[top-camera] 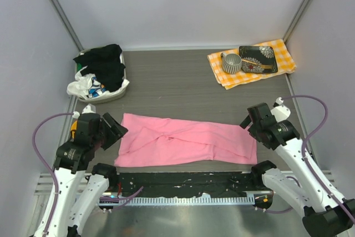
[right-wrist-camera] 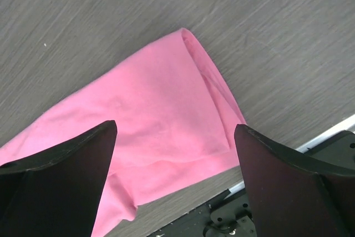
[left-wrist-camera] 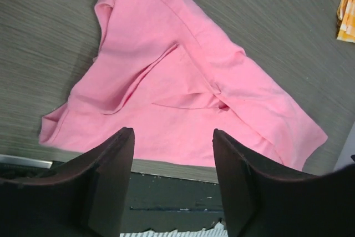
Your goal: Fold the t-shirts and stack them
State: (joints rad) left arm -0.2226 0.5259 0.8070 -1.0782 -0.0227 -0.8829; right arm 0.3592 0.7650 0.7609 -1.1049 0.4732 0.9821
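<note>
Left gripper is hanging open with nothing in it, right over the 9 o'clock end of the pink shirt. Its jaws are standing apart and no cloth is sitting between them. More shirts are waiting in a bin at 10 o'clock: a black shirt on top and a white shirt spilling over the side.

The pink shirt is lying flat on the table at 6 o'clock, folded into a long strip running from 9 to 3 o'clock. It is looking soft, thin and light, so I am guessing it is going to bend, sag and slide when lifted. The best spots to pinch are looking like the corners of the two short ends, taking all the layers at once so the fold is not falling open. A loose flap is sitting in the middle, and pulling there is likely to mess it up.

Right gripper is hanging wide open and empty too, over the 3 o'clock end.
</note>
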